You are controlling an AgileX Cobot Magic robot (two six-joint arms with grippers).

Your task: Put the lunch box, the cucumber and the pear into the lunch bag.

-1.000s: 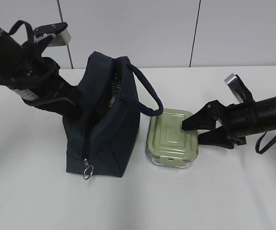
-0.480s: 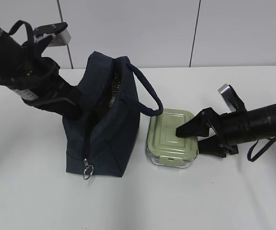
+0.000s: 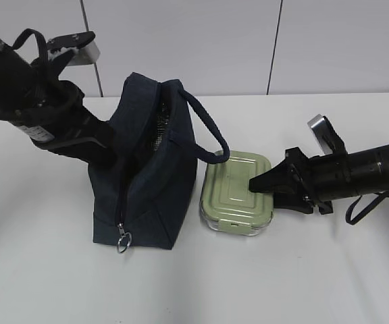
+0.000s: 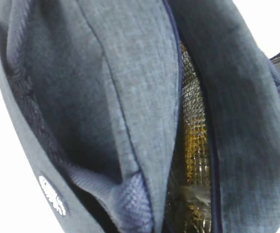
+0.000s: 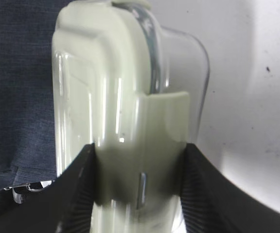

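The navy lunch bag (image 3: 147, 175) stands upright left of centre with its top open and silver foil lining (image 4: 193, 145) showing. My left gripper is shut on the bag's left side; in the left wrist view the bag's fabric (image 4: 130, 97) fills the frame and looks pinched at the bottom. The sage-green lunch box (image 3: 235, 192) lies on the table against the bag's right side. My right gripper (image 3: 258, 189) is shut on its right end, one finger on the lid and one under the glass base, as the right wrist view (image 5: 139, 148) shows. The cucumber and pear are out of view.
The bag's loop handle (image 3: 208, 131) hangs over the lunch box's left edge. The zipper ring pull (image 3: 123, 238) hangs low at the bag's front. The white table (image 3: 302, 270) meets a white panelled wall at the back.
My right gripper has moved left onto the lunch box and its jaws have shut on the box's end. The box has shifted slightly left toward the bag. The left arm and bag have not moved.
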